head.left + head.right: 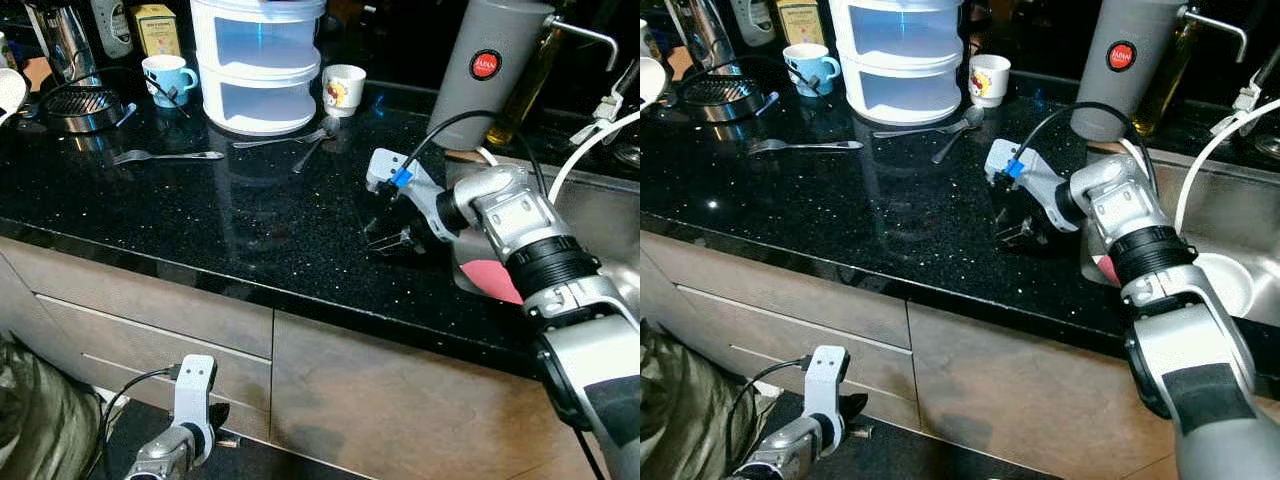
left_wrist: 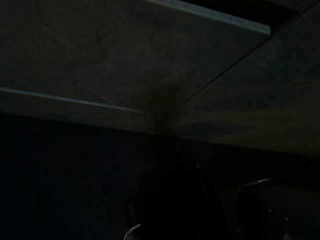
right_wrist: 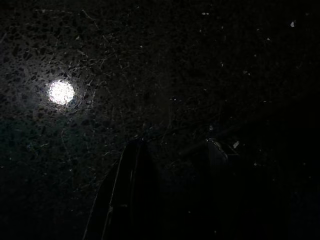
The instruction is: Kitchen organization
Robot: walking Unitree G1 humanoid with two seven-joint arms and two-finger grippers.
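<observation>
1. The right gripper (image 1: 385, 243) is low over the black counter (image 1: 250, 230), near its right end beside the sink (image 1: 1240, 215); its fingers are apart and grasp nothing.
2. The fork (image 1: 165, 156) lies far left, and a spoon and another fork (image 1: 300, 140) lie before the white container (image 1: 258, 65).
3. The left gripper (image 1: 215, 432) hangs by the drawers (image 1: 150, 330); I cannot tell its state.

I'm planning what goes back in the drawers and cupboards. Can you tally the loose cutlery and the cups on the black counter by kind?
Forks: 2, the fork left of the white stacked container and the one in front of it.
Spoons: 1, the spoon crossed with a fork in front of that container.
Cups: 2, the blue cup and the white printed cup.
Total: 5.
</observation>
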